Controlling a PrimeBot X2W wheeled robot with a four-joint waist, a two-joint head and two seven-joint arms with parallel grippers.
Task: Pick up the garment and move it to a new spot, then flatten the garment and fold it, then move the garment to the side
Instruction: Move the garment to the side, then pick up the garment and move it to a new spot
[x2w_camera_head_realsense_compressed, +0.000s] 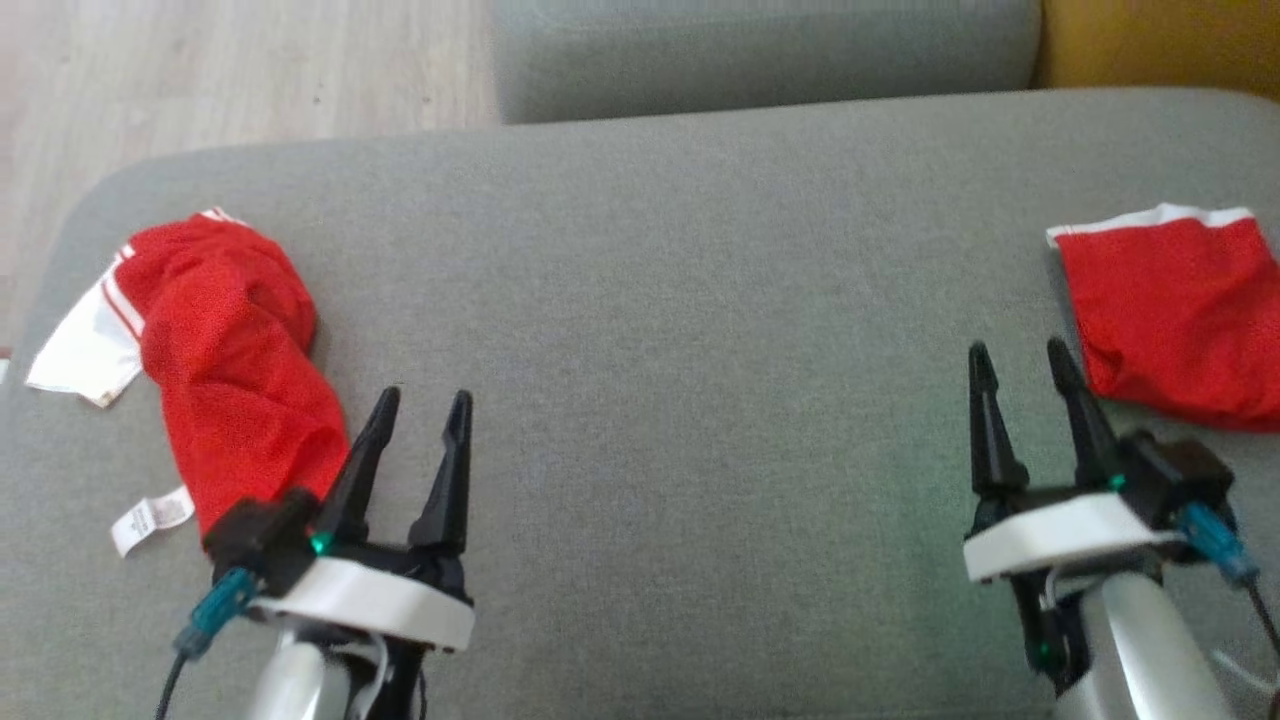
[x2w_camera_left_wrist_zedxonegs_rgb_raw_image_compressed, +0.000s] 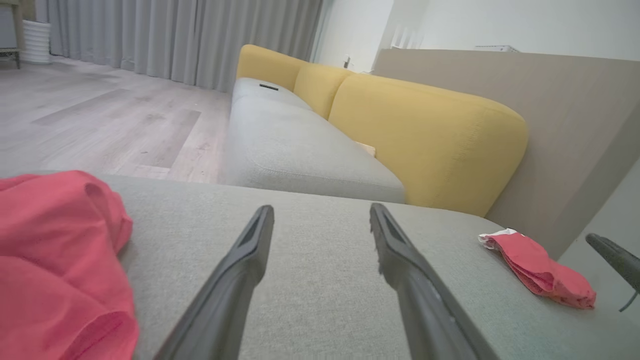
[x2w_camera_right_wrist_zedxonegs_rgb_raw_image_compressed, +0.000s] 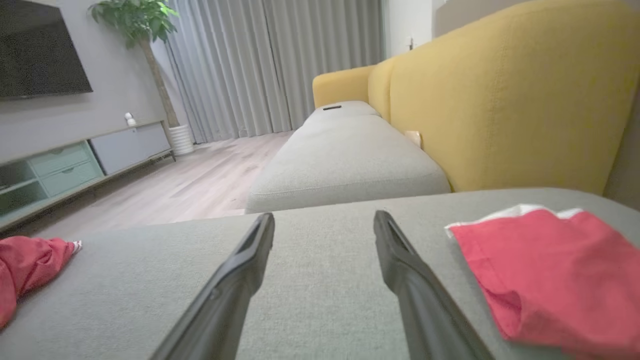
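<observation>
In the head view, the crumpled red garment (x2w_camera_head_realsense_compressed: 240, 370) is lying bunched at the left edge of the grey sofa seat (x2w_camera_head_realsense_compressed: 680, 300), with its white hem and label spilling outward. The left pincer (x2w_camera_head_realsense_compressed: 425, 400) is hovering just beside it, spread wide and gripping nothing, probably poised to take it. The right pincer (x2w_camera_head_realsense_compressed: 1018, 350) is hanging equally released near the right edge, next to the folded red garment (x2w_camera_head_realsense_compressed: 1170, 310), which seems to be already set aside.

In the left wrist view, the left pincer (x2w_camera_left_wrist_zedxonegs_rgb_raw_image_compressed: 321, 210) is pointing across bare seat, and the crumpled red garment (x2w_camera_left_wrist_zedxonegs_rgb_raw_image_compressed: 55, 250) is sitting untouched to its left.

In the right wrist view, the right pincer (x2w_camera_right_wrist_zedxonegs_rgb_raw_image_compressed: 324, 217) is gaping over bare fabric. The folded red garment (x2w_camera_right_wrist_zedxonegs_rgb_raw_image_compressed: 545, 270) is lying flat just to its right, apart from it.
</observation>
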